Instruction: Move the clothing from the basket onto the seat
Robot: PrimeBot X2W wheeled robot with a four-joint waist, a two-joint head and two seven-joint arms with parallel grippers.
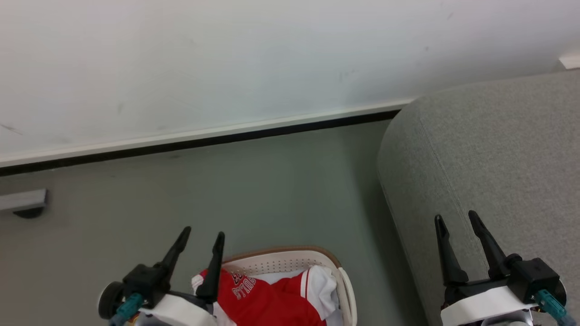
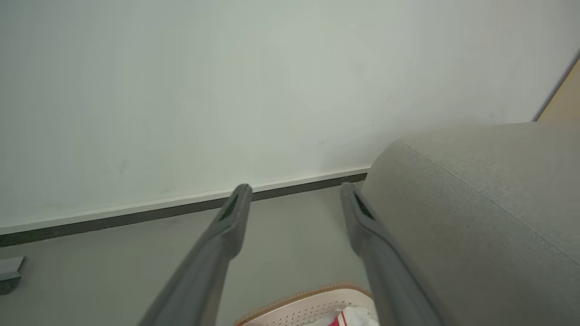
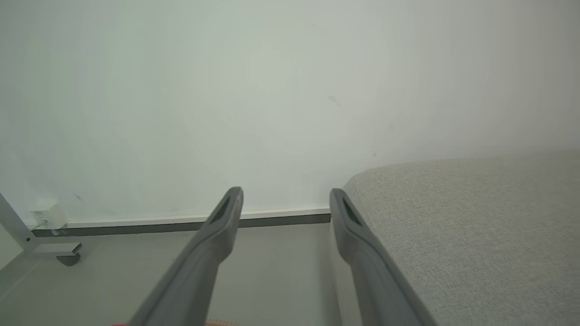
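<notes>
Down low in the head view, a white basket point(image 1: 281, 260) with little holes and a brown rim, on the grey floor point(image 1: 272, 181). Inside it, the red clothes point(image 1: 272, 301) with white letters, all bunched up, beside a white cloth point(image 1: 324, 280). Just to the right, a big grey sofa point(image 1: 498, 158) with a round edge, near the basket but apart from it, a strip of floor in between. Over the left side of the basket, the left gripper point(image 1: 203, 233), fingers spread wide apart and holding nothing. Over the front part of the sofa, the right gripper point(image 1: 455, 216), spread wide as well, with nothing in it. In both wrist views, floor and pale wall point(image 1: 226, 59) between the two long fingers. Along the bottom of the wall, a dark strip. Far off to the left on the floor, a small grey foot point(image 1: 22, 201) of something, too little of it to tell what
</notes>
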